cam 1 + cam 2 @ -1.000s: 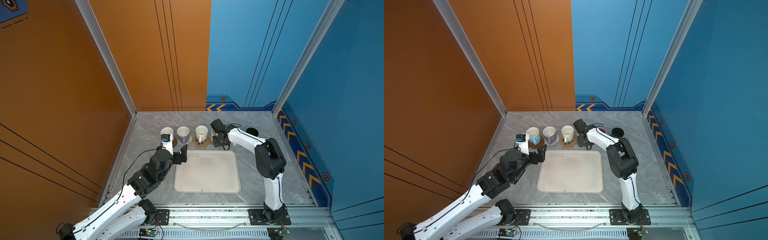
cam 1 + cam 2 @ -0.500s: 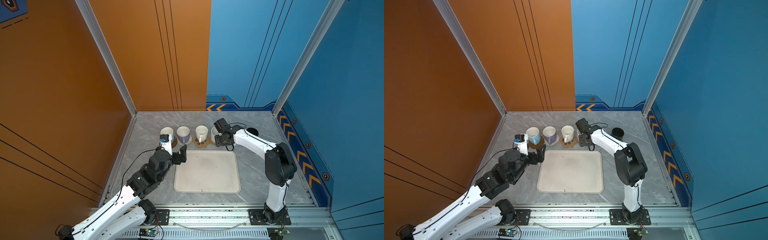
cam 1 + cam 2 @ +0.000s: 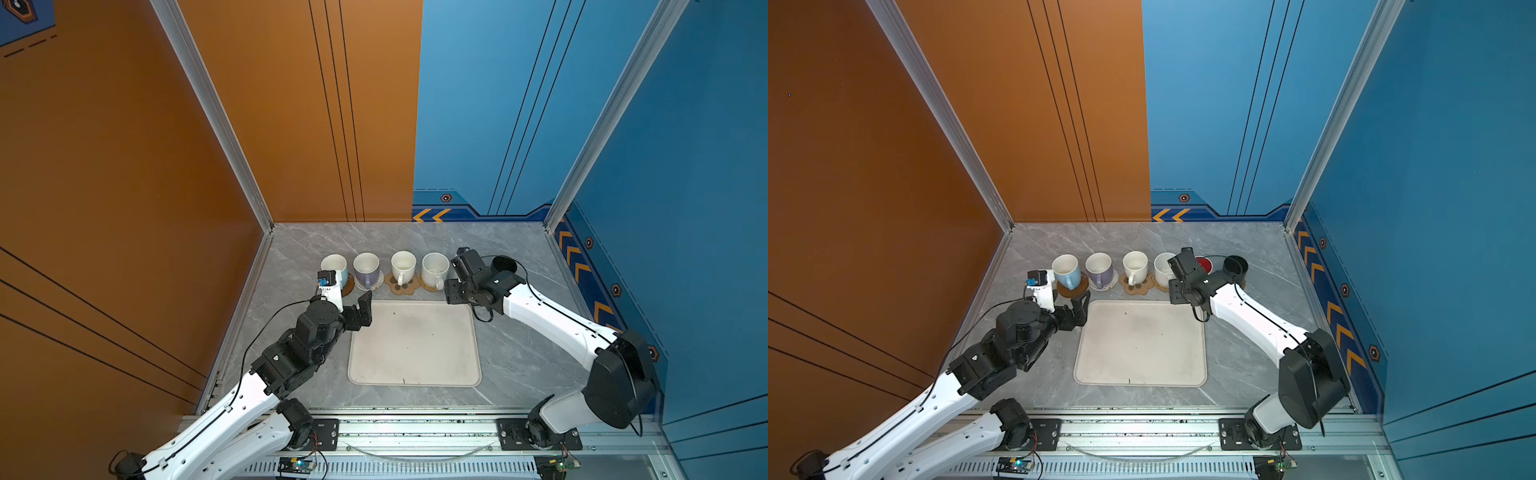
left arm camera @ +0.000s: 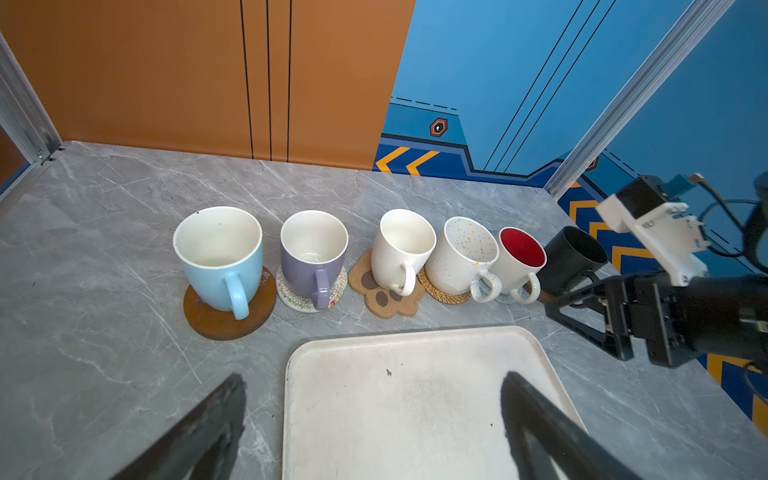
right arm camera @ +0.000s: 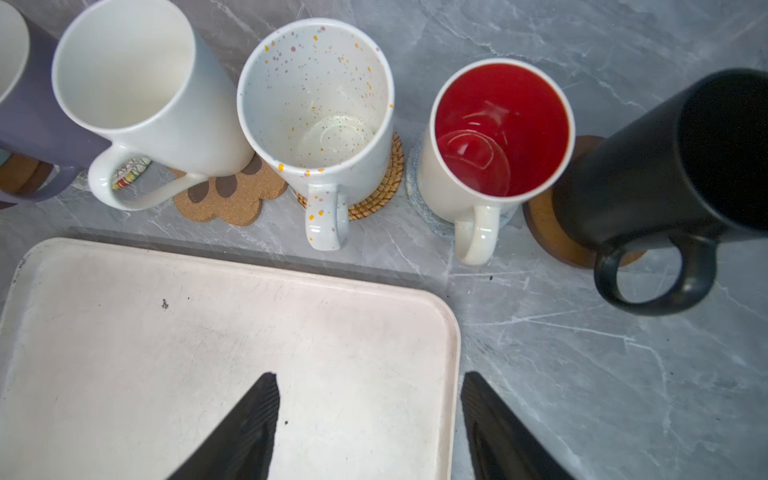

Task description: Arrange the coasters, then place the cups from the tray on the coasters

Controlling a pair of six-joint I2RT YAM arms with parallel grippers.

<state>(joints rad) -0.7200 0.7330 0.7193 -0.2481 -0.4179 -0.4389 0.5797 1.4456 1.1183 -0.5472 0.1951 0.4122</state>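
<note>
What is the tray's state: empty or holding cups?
Empty: the tray shows bare cream surface in every view; all six cups stand on coasters beyond it.

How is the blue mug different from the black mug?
The blue mug is white inside; the black mug is black inside too. The blue mug ends the row on the left, the black mug on the right. Both stand upright on round brown coasters.

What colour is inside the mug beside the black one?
Red. The red-lined mug shows best in the right wrist view.
</note>
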